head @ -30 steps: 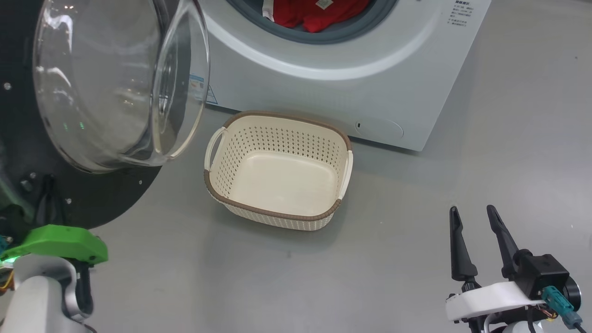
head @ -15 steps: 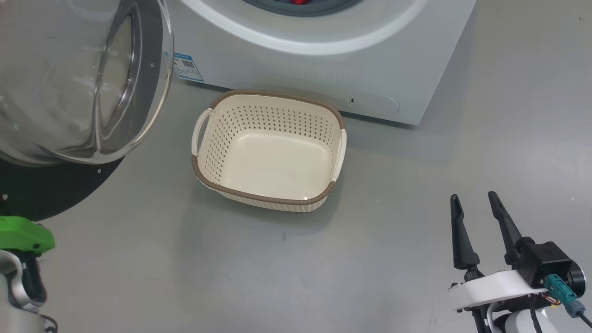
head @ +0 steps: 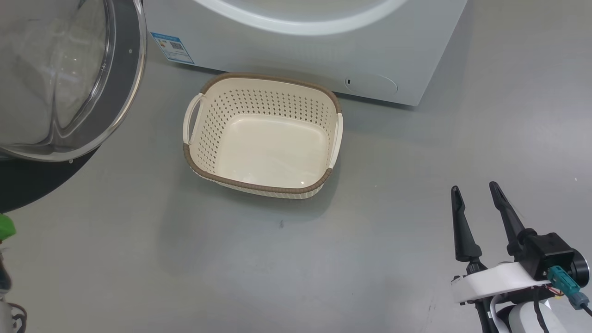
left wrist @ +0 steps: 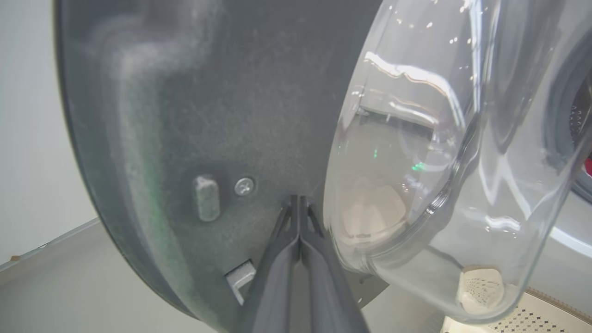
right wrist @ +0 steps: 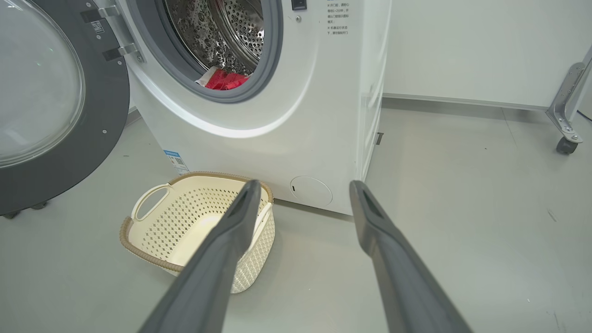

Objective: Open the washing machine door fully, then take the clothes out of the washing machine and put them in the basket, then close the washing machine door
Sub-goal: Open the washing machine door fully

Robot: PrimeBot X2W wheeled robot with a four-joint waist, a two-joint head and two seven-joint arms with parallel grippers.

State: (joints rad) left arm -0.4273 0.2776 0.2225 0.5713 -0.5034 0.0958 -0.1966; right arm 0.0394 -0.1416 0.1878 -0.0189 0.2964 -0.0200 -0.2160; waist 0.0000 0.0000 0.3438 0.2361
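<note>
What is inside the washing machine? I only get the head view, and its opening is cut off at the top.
Observer: In the right wrist view, red clothes lie at the bottom of the steel drum of the washing machine.
Operator: And what is the left gripper doing?
Observer: The left wrist view shows the left gripper shut, pointing at the dark inner face of the washing machine door. I cannot tell whether it touches.
Operator: Anything beside the machine?
Observer: A metal frame on a caster stands by the wall, in the right wrist view.
</note>
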